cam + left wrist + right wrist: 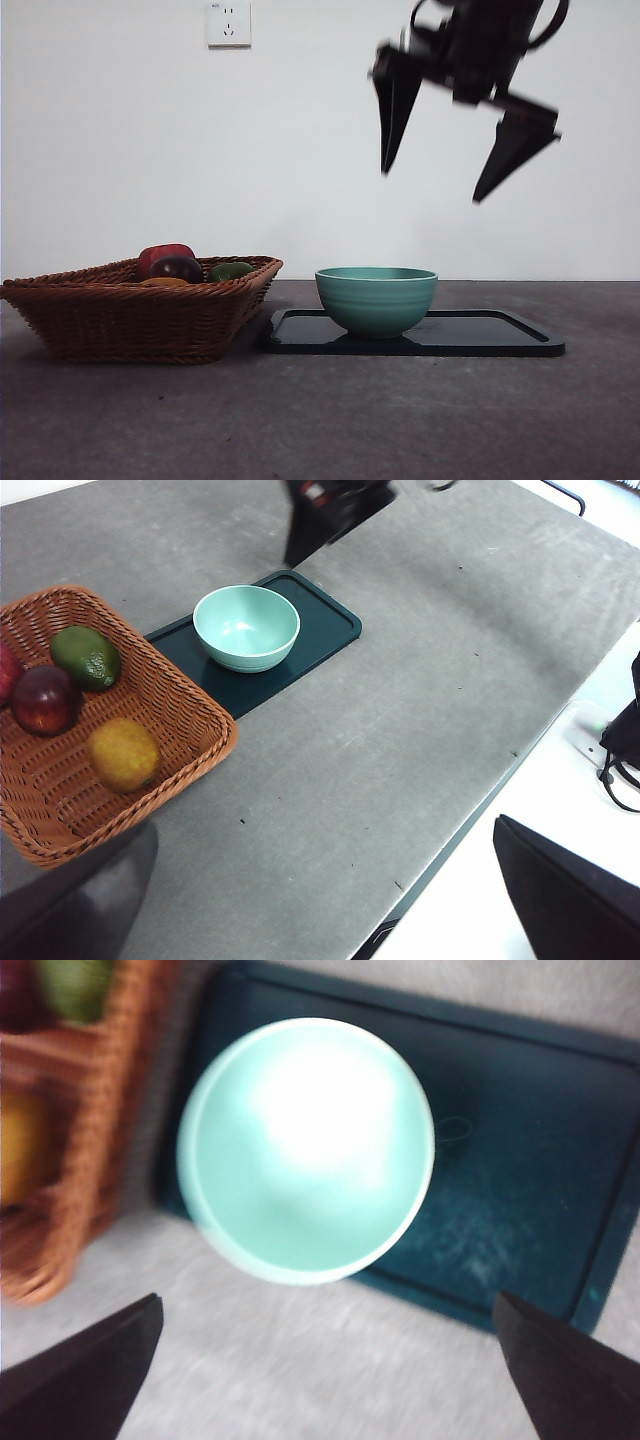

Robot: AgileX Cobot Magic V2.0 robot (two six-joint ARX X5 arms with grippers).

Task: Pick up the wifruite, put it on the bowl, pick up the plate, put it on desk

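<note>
The bowl (376, 298) stands on the tray (500, 338) (basket (120, 320) beside, holding wifruite (123, 753)).

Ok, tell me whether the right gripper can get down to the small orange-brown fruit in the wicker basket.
Probably yes. The right gripper hangs open above the teal bowl; the orange-brown fruit lies uncovered in the open-topped wicker basket, with nothing above it.

The basket (140, 310) is woven brown wicker, rough and ribbed; the bowl (376, 299) at its 3 o'clock looks like glazed teal ceramic, smooth with faint ridges; the tray (500, 340) beneath is dark, smooth, slightly glossy plastic; the desk (320, 420) is matt, mottled grey; the wifruite (123, 753) has dull orange-brown skin.
</note>
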